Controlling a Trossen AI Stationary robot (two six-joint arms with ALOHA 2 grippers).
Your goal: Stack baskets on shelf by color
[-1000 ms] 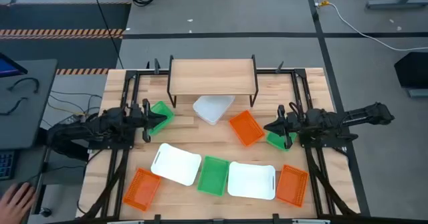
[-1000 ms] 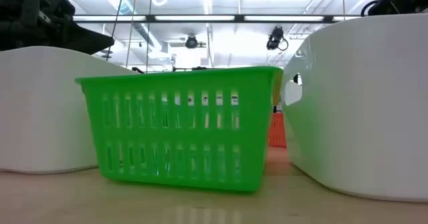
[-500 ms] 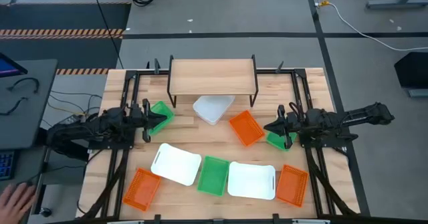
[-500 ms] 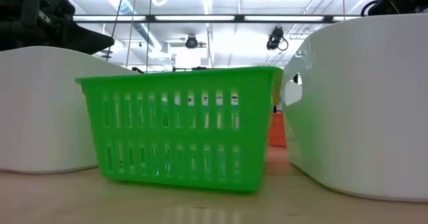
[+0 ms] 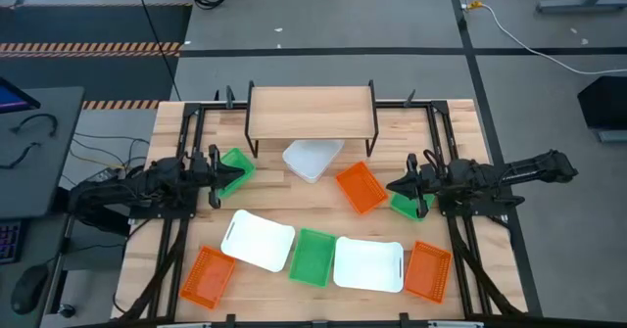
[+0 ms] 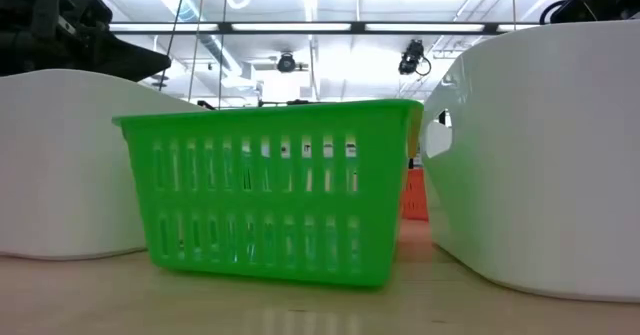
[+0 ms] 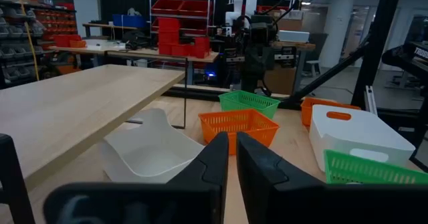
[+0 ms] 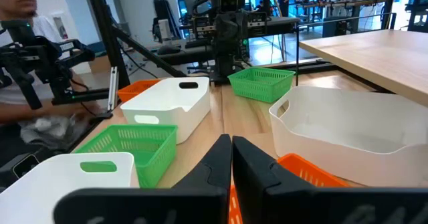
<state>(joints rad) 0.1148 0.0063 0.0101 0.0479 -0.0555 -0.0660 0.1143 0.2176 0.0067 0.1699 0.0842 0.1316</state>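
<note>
Nine shallow plastic baskets lie scattered on the big wooden table; none sits on the small light-wood shelf on thin black legs (image 5: 312,108) at the far edge — its top is bare.

A larger white basket with rounded corners (image 5: 312,158) lies just in front of the shelf, partly under its near edge. Two more white ones (image 5: 258,240) (image 5: 368,263) lie in the near row, with a perforated green basket (image 5: 313,257) between them and an orange one at each end (image 5: 208,274) (image 5: 427,270). A third orange basket (image 5: 360,187) lies mid-table.

The left gripper (image 5: 214,174) hovers by a green basket (image 5: 236,167), its fingers nearly together and holding nothing. The right gripper (image 5: 396,187) waits beside another green basket (image 5: 409,206), fingers pressed shut and empty.

These baskets look light and fairly stiff, though thin walls may flex and smooth plastic may slip. A pinch on the rim of a long wall, or at the cut-out handles of the white ones, seems the safest hold.
</note>
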